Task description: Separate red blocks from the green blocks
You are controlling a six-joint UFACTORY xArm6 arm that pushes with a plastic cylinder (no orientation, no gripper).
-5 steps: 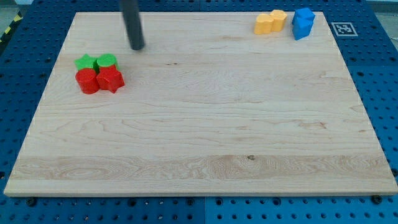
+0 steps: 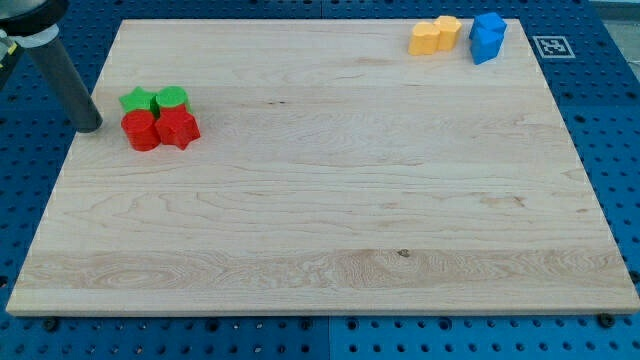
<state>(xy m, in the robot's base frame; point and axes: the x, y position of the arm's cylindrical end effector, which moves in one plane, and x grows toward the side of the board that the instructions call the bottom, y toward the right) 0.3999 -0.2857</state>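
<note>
Two green blocks, a star-shaped one (image 2: 137,100) and a rounder one (image 2: 172,98), sit at the view's upper left on the wooden board (image 2: 330,200). Directly below them and touching them are two red blocks, a round one (image 2: 140,131) and a star-shaped one (image 2: 178,128). The four form one tight cluster. My tip (image 2: 90,127) is on the board just left of the cluster, level with the red round block, a small gap away from it.
Two yellow blocks (image 2: 434,35) and two blue blocks (image 2: 487,36) sit together at the board's top right corner. A marker tag (image 2: 552,45) lies off the board at the right. The board's left edge is close to my tip.
My tip has moved from above and right of the cluster to its left side, going left and down in the view. The blocks have not moved.
</note>
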